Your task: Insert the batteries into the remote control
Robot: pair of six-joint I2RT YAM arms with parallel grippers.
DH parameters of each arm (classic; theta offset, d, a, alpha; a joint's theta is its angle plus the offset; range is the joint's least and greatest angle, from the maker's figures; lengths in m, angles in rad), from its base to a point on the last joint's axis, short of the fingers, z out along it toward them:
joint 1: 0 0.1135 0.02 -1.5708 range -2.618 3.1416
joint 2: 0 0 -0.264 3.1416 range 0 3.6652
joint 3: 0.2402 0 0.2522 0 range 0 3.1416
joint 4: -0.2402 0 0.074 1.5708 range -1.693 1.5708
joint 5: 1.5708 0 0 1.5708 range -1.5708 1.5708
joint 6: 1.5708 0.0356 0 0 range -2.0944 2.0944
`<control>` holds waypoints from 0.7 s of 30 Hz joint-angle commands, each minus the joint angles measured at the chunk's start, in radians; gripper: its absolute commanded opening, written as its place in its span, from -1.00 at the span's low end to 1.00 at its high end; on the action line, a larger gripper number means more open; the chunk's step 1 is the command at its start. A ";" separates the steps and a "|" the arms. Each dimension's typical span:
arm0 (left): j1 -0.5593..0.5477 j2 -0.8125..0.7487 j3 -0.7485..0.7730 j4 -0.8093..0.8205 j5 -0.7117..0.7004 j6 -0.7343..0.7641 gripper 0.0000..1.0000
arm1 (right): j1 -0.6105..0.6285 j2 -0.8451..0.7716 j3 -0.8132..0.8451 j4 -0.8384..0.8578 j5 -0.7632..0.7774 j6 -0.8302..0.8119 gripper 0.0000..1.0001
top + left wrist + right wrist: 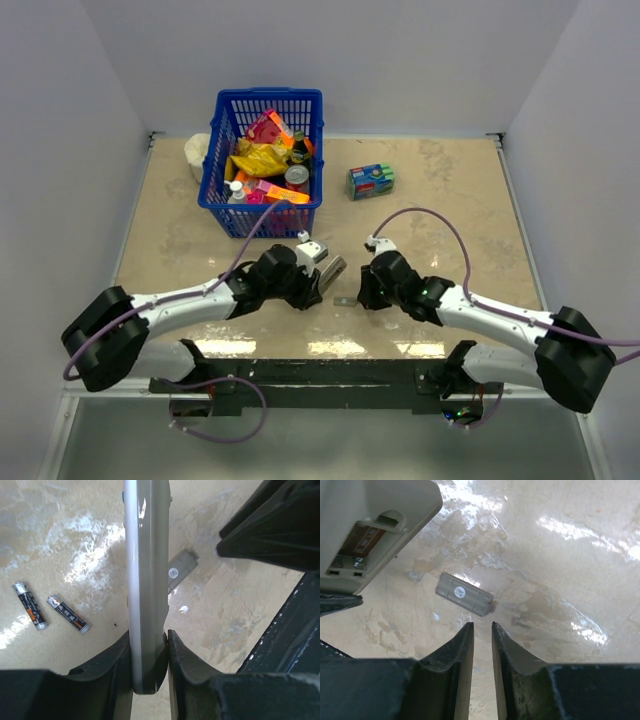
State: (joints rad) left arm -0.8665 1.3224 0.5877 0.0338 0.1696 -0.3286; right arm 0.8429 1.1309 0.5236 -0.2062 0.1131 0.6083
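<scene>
My left gripper (pixel 148 637) is shut on the near end of the grey remote control (pixel 145 575) and holds it edge-on above the table. In the top view the remote (pixel 331 271) sticks out from the left gripper (pixel 312 287). In the right wrist view its back (pixel 375 530) shows an open battery compartment. Two dark batteries (pixel 30 611) (pixel 68 614) lie side by side on the table left of the remote. The small grey cover (pixel 464 594) lies flat on the table just ahead of my right gripper (pixel 482 625), which is slightly open and empty.
A blue basket (pixel 260 215) full of packets and bottles stands at the back left, with a white object (pixel 197 155) at its left side. A blue-green box (pixel 370 181) lies at the back centre. The cover also shows in the top view (pixel 345 300) between the two grippers.
</scene>
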 commanded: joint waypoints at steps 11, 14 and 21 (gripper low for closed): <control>-0.003 -0.530 -0.018 0.031 -0.243 -0.105 -1.00 | -0.004 0.185 0.223 -0.003 -0.069 -0.107 -0.29; 0.003 -0.603 -0.055 0.014 -0.315 -0.157 -1.00 | -0.004 0.127 0.219 0.051 -0.041 -0.108 -0.12; 0.073 -0.781 -0.218 0.107 -0.340 -0.340 -1.00 | -0.004 0.056 0.214 0.157 -0.059 -0.142 0.06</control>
State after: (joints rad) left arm -0.8440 0.6281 0.4557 0.0483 -0.1322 -0.5224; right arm 0.8429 1.2083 0.7036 -0.1463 0.0582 0.4995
